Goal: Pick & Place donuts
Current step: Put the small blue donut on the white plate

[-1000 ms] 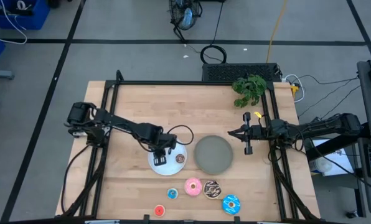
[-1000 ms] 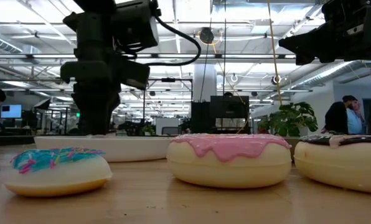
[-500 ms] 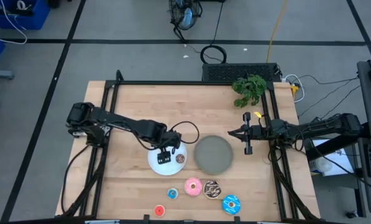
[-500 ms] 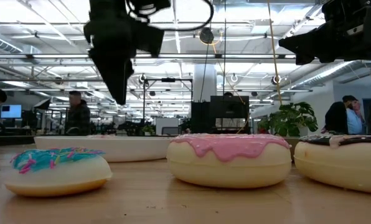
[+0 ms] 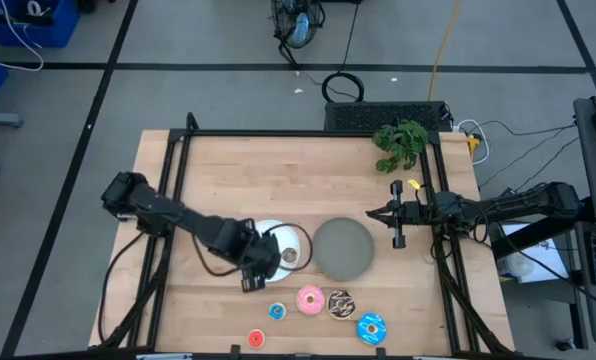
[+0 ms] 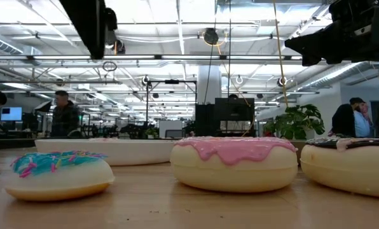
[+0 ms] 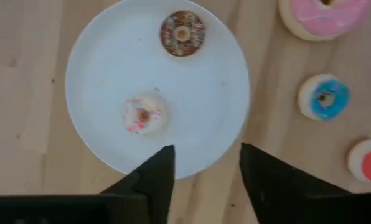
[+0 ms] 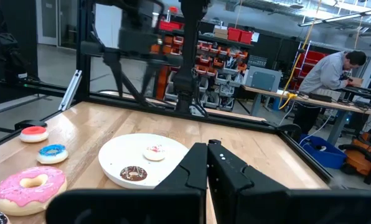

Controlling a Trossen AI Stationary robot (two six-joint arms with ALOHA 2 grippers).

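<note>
My left gripper (image 5: 252,278) (image 7: 204,168) hangs open above the near-left rim of the white plate (image 7: 104,56), touching nothing. On that plate lie a tiny brown donut (image 7: 182,33) and a tiny white donut (image 7: 145,114). Toward the near edge, the tiny blue donut (image 5: 277,311), pink donut (image 5: 310,299), chocolate-sprinkled donut (image 5: 340,304), blue-iced donut (image 5: 370,327) and tiny red donut (image 5: 256,340) rest flat on the table. My right gripper (image 5: 398,226) (image 8: 207,163) is shut and waits right of the grey plate (image 5: 343,248).
A green plant (image 5: 401,143) stands at the far right corner. A black frame (image 5: 298,133) borders the tabletop. Bare wood lies on the far half of the table and left of the white plate. People show in the room beyond.
My left gripper has risen from the white plate, up to the top of the low view, and has drawn toward the table's near edge. The tiny white donut lies on the plate. The right arm has kept still.
</note>
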